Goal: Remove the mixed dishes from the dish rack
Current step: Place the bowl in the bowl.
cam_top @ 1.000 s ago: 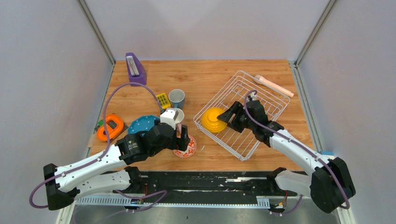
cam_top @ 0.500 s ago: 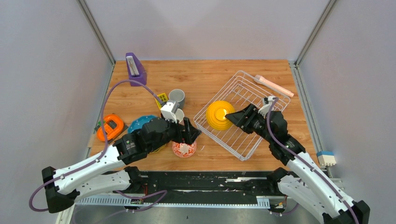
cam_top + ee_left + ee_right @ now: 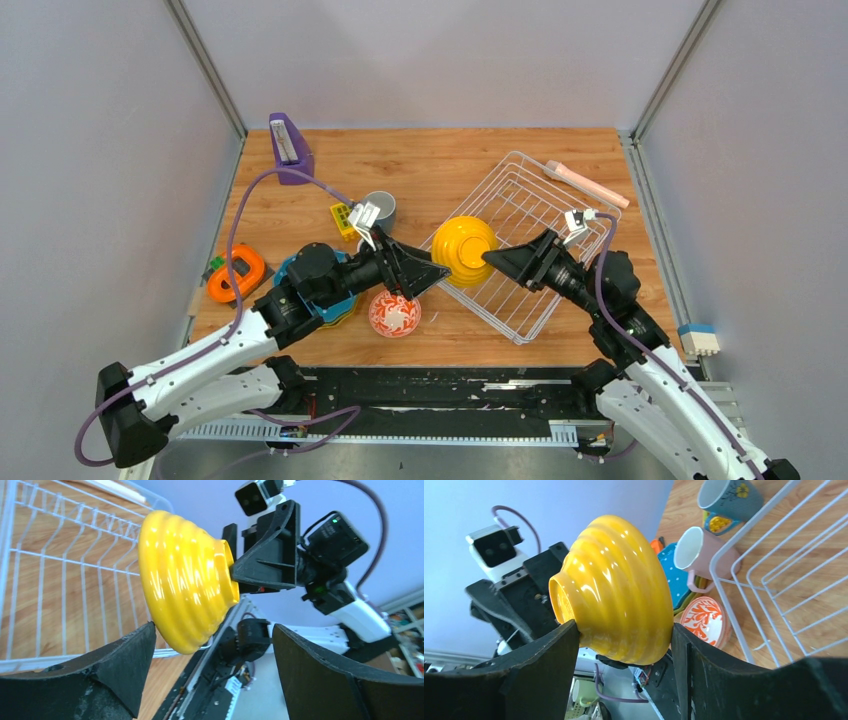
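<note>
A ribbed yellow-orange bowl (image 3: 463, 249) hangs on its side in the air over the near left corner of the white wire dish rack (image 3: 545, 205). My right gripper (image 3: 490, 258) is shut on the bowl (image 3: 614, 585), one finger on each side of its wall. My left gripper (image 3: 432, 272) is open and empty, pointing at the bowl (image 3: 180, 580) from the left, its left fingertip (image 3: 142, 640) close to the bowl's rim. The rack (image 3: 60, 555) holds no other dish that I can see.
A red-patterned cup (image 3: 394, 313), pink mug (image 3: 696, 555), blue mug (image 3: 378, 210) and stacked plates (image 3: 300, 268) stand left of the rack. Also there are a yellow grid block (image 3: 344, 215), orange gadget (image 3: 237, 272), purple holder (image 3: 290, 148) and pink utensil (image 3: 585, 183).
My right gripper lifted the bowl out of the rack and tipped it toward the left. My left gripper left the red-patterned cup on the table and rose right toward the bowl.
</note>
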Robot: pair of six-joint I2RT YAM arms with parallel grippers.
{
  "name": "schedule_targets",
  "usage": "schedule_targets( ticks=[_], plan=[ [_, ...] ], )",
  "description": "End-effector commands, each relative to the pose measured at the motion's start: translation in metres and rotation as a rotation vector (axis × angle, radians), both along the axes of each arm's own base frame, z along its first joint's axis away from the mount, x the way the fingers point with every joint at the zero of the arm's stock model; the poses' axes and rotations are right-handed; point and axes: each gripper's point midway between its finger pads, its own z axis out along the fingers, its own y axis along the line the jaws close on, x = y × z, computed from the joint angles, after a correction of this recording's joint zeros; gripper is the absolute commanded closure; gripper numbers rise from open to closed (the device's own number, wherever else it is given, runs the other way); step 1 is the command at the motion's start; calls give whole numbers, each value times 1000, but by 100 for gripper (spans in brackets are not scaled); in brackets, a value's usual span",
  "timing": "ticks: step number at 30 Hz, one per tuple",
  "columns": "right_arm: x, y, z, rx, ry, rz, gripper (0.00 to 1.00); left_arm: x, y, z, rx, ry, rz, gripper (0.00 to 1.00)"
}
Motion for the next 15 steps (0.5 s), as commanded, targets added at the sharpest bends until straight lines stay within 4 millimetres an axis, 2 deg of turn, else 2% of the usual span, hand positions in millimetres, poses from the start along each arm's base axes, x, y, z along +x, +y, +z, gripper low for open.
schedule_targets(
  ticks=[1, 6, 14, 15],
  plan=[
    [-14, 4, 37, 117, -106, 64, 86, -13, -6, 30, -125, -56, -99, 12],
    [-20, 4, 45, 142, -127, 87, 86, -13, -5, 33, -158, -64, -106, 16],
    [-22, 9, 44, 156, -127, 125, 85, -24, -6, 44, -245, -92, -181, 41],
    [-23, 9, 45, 159, -130, 126, 85, -26, -6, 45, -253, -87, -190, 46]
  ],
)
